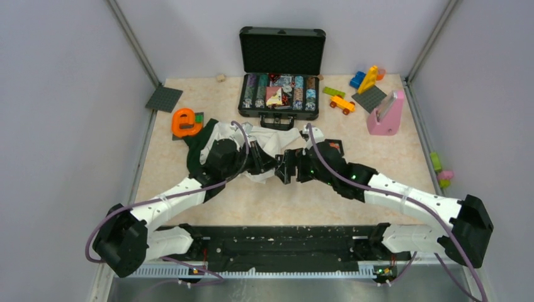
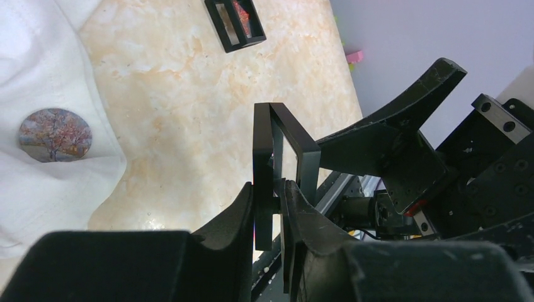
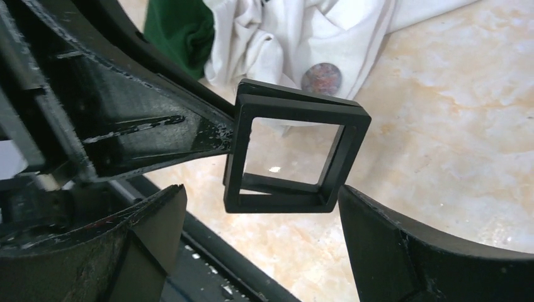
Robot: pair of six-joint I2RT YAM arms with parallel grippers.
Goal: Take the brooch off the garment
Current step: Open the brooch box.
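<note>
Brooch, round, reddish tree picture, lying on white garment

top camera looks down on the table; close wrist cameras share the black frame.

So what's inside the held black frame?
Just a clear pane in the black frame; the tabletop shows through. A pale speck on it is unidentifiable, and the left pincer covers one edge.
</note>
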